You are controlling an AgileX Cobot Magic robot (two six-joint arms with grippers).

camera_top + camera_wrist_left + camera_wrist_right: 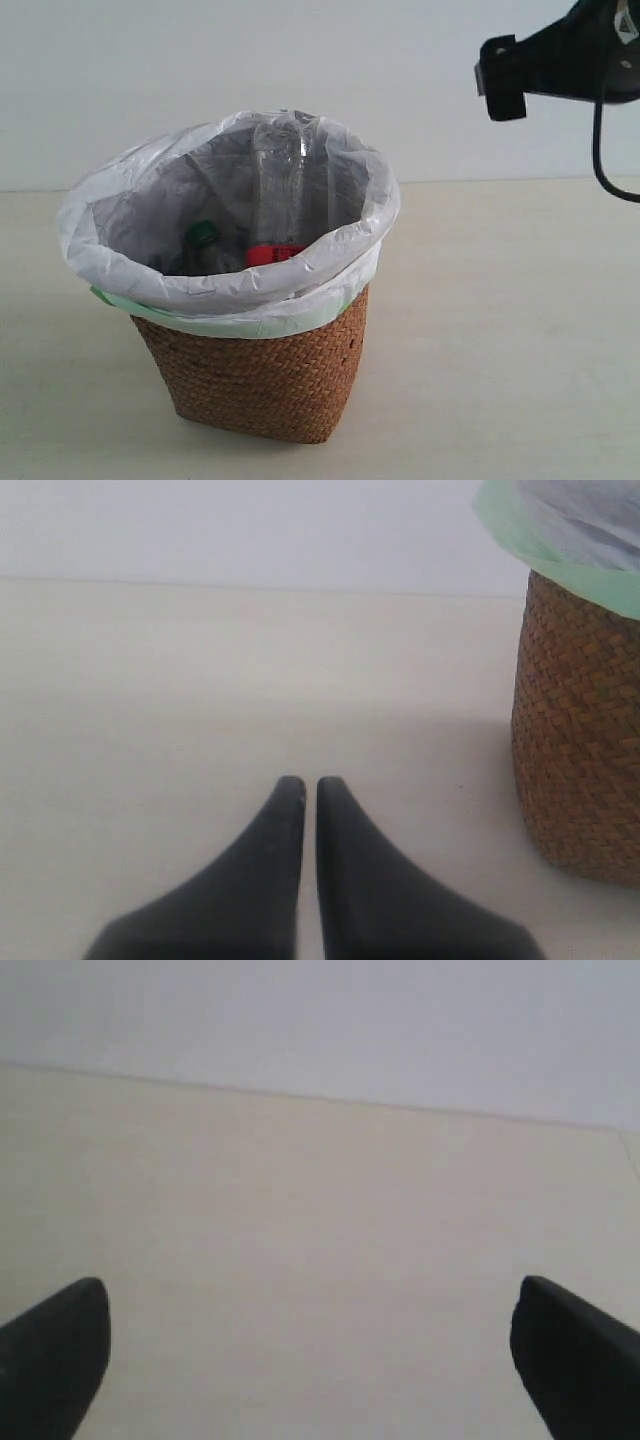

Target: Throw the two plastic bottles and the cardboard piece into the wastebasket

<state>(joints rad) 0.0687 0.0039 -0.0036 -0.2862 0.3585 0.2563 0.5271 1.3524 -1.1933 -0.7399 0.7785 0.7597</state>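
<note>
Wastebasket (pixel 260 370), centre, holds red-label bottle (pixel 277 180) on end and green-cap bottle (pixel 204 235) left of it, both likely light, slick, graspable mid-body; cardboard unseen; left gripper (pixel 302 785) jaws together, right gripper (pixel 310 1295) jaws apart, empty.

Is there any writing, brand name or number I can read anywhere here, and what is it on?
No text can be read in any of the three views.
The red label on the slim bottle in the wastebasket shows only as a red band; any lettering is too blurred to read.
The green-capped bottle has no label in sight.
</note>
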